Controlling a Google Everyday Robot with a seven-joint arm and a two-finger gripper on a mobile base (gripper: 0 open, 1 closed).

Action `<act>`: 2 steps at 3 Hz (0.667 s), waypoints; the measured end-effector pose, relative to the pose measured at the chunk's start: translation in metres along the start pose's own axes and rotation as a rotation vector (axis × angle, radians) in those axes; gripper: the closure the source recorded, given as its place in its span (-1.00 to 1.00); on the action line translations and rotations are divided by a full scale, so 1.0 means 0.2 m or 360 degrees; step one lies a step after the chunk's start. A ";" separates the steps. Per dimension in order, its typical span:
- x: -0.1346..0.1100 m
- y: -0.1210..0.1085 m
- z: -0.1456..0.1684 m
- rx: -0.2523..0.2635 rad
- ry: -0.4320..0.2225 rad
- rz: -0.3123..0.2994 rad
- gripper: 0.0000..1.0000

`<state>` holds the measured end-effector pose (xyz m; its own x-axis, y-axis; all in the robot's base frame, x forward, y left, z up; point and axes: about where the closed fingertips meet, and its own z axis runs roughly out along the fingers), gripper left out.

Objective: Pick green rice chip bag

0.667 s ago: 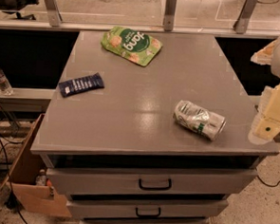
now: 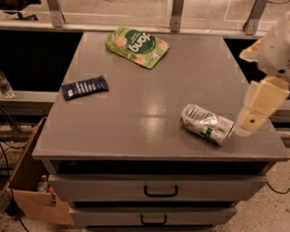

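The green rice chip bag (image 2: 137,47) lies flat at the far side of the grey cabinet top (image 2: 150,103), light green with a dark green patch and white lettering. My gripper (image 2: 254,120) hangs at the right edge of the top, cream-coloured, pointing down, far from the bag and just right of the can.
A silver-and-green can (image 2: 207,123) lies on its side near the front right. A dark blue bar wrapper (image 2: 84,87) lies at the left. Drawers (image 2: 160,190) run below the top. A cardboard box (image 2: 34,190) stands on the floor at the left, a water bottle (image 2: 0,81) beyond it.
The gripper and arm have shifted left, closer over the right edge of the cabinet top. The bag, can and wrapper have not moved.
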<state>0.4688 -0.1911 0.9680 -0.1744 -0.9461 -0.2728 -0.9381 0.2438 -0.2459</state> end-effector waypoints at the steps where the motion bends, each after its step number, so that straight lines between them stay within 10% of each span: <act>1: -0.34 -0.21 0.24 -0.0008 -0.0233 -0.0088 -1.00; 2: -0.66 -0.44 0.41 0.0030 -0.0433 -0.0150 -1.00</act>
<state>0.5998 -0.0695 0.9494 0.0021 -0.8736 -0.4867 -0.9402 0.1641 -0.2986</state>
